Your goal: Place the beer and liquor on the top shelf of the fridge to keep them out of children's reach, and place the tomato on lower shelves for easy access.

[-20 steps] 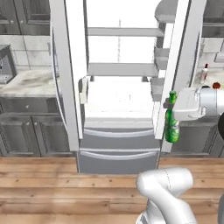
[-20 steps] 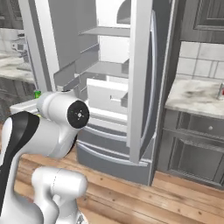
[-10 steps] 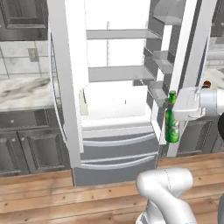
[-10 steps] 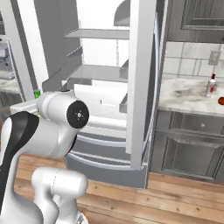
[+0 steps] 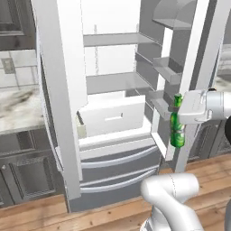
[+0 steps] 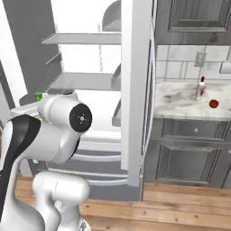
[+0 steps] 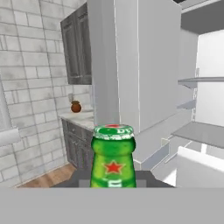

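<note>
The gripper (image 5: 182, 113) holds the beer (image 5: 177, 128) clamped upright at the open fridge (image 5: 58, 90), just outside its right door. The carry is under way; the bottle must next rise to the top shelf (image 5: 117, 39), above it.

The beer (image 5: 177, 129) is held upright in the gripper (image 5: 180, 108) just before the open fridge (image 5: 58, 90), right of its top shelf (image 5: 119, 39) and lower shelves (image 5: 115, 82), while the liquor (image 6: 200, 88) and tomato (image 6: 214, 103) are set near each other on the desk (image 6: 180, 106) right of the fridge.
</note>
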Controlling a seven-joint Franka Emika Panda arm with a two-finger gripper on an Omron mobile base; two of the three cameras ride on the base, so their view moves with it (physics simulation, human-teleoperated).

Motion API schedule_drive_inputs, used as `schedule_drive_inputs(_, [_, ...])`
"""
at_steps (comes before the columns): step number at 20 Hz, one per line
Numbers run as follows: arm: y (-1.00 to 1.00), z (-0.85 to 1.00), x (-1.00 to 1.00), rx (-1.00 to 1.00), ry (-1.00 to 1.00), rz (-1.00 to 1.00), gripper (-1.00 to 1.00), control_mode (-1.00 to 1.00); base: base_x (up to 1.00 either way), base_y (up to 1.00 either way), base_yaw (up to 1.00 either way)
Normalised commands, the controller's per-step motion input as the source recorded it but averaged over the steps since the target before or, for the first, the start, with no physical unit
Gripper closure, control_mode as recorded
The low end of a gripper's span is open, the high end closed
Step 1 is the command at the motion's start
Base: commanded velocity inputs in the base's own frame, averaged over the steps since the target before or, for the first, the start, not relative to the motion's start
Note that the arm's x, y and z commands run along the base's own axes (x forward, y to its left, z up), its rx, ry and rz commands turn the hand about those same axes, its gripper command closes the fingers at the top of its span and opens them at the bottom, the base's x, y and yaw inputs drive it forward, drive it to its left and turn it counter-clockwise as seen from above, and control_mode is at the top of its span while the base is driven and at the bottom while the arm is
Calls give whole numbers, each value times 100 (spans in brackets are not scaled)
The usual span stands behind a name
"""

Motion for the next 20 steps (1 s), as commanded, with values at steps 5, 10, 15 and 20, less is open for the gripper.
schedule_drive_inputs(5, [0,0,0,0,0,0,100,100,47,40,-29])
schedule_drive_inputs(10, [0,0,0,0,0,0,100,100,40,46,-27])
schedule_drive_inputs(15, [0,0,0,0,0,0,100,100,34,45,-24])
schedule_drive_inputs(20, [0,0,0,0,0,0,100,100,39,35,-23])
